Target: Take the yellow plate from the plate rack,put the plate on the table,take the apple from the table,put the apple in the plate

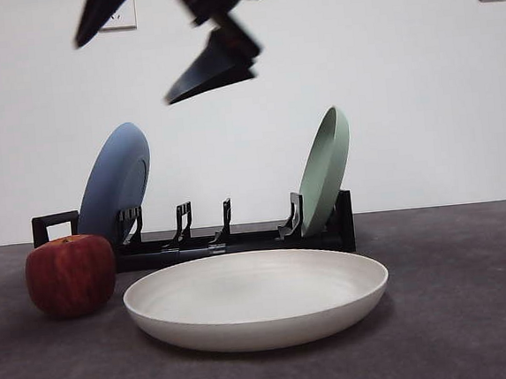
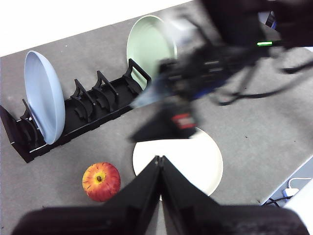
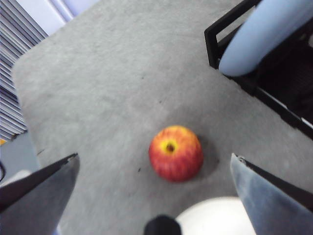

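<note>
The yellow plate (image 1: 256, 297) lies flat on the table (image 1: 476, 312), in front of the plate rack (image 1: 196, 243). Left of the plate and clear of it, the red apple (image 1: 70, 275) rests on the table. My right gripper (image 1: 123, 73) hangs open high above the apple and the rack's left part. In the right wrist view the apple (image 3: 176, 152) sits on the table far below, between the wide jaws of the right gripper (image 3: 154, 156), with the plate's rim (image 3: 215, 215) beside it. My left gripper (image 2: 159, 159) is shut and empty, high above the plate (image 2: 195, 161) and apple (image 2: 101, 181).
The rack (image 2: 88, 110) holds a blue plate (image 1: 115, 184) at its handle end and a pale green plate (image 1: 326, 167) at the other end, with bare prongs between them. The right arm (image 2: 205, 68) shows blurred in the left wrist view.
</note>
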